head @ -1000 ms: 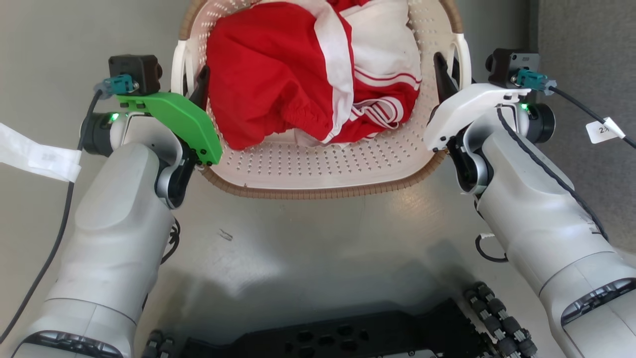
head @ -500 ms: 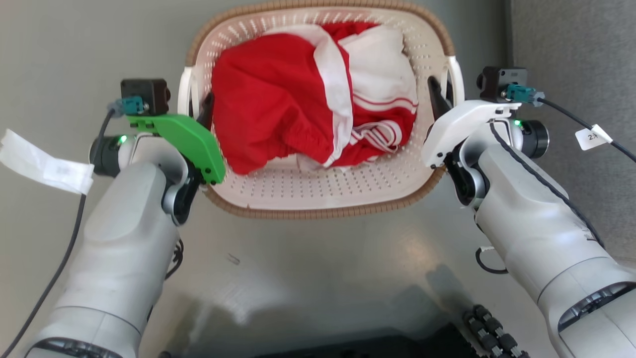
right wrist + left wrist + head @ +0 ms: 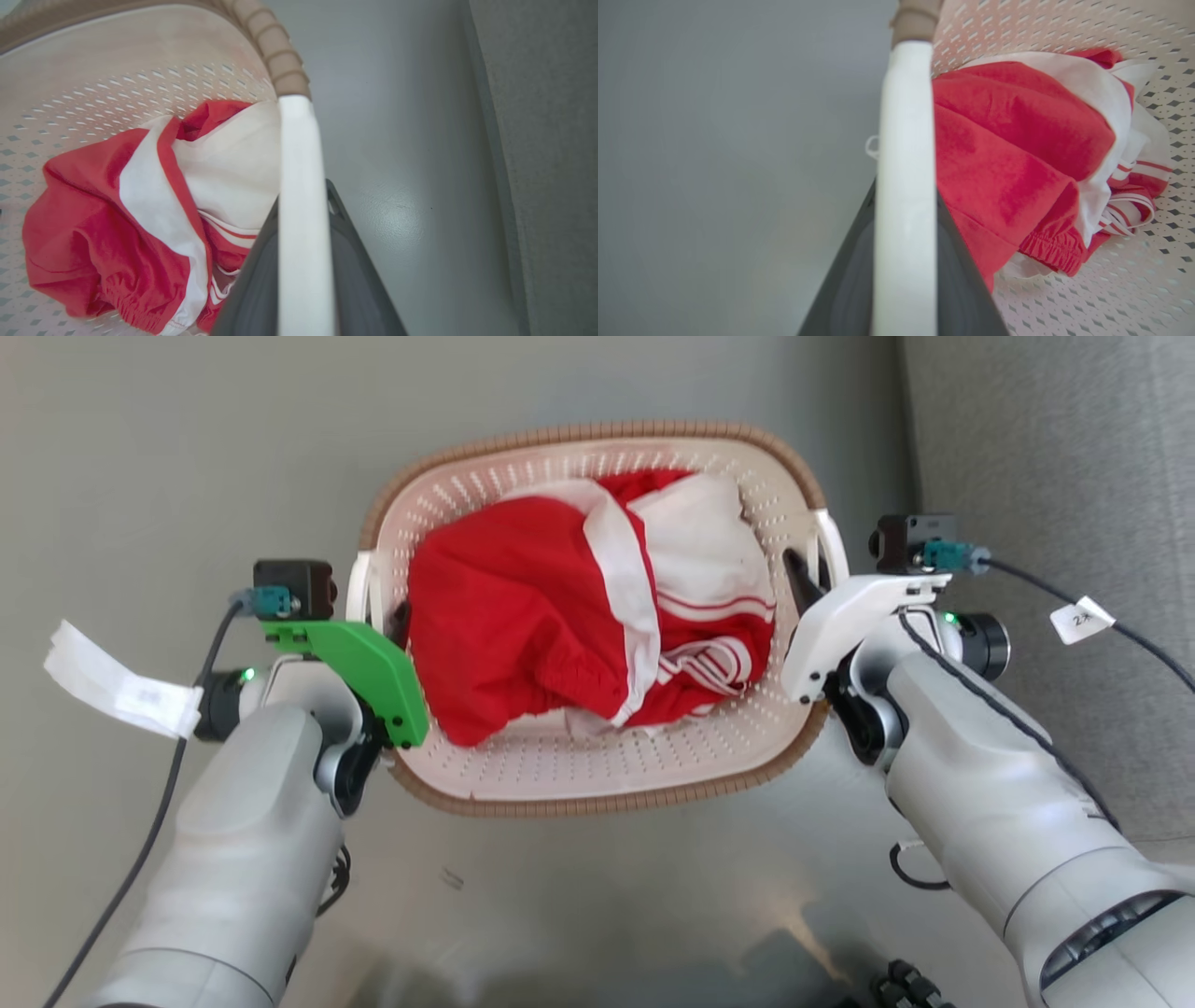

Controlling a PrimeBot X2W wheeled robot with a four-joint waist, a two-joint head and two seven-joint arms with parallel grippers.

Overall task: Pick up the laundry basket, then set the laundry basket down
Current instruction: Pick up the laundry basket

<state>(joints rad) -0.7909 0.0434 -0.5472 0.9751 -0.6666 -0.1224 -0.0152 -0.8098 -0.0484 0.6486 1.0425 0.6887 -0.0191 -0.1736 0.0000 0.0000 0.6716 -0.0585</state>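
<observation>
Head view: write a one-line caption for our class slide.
Left tool and right tool grip opposite sides of the laundry basket, which holds red-and-white clothes.

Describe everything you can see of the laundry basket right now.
The laundry basket is a rounded-rectangular cream plastic tub with perforated walls, a brown woven-look rim and two white side handles. It is upright and level over the grey floor; whether it touches the floor is unclear. Red-and-white clothes lie bunched inside. The left gripper clamps the left handle and the right gripper the right handle, with dark fingers either side of each.
</observation>
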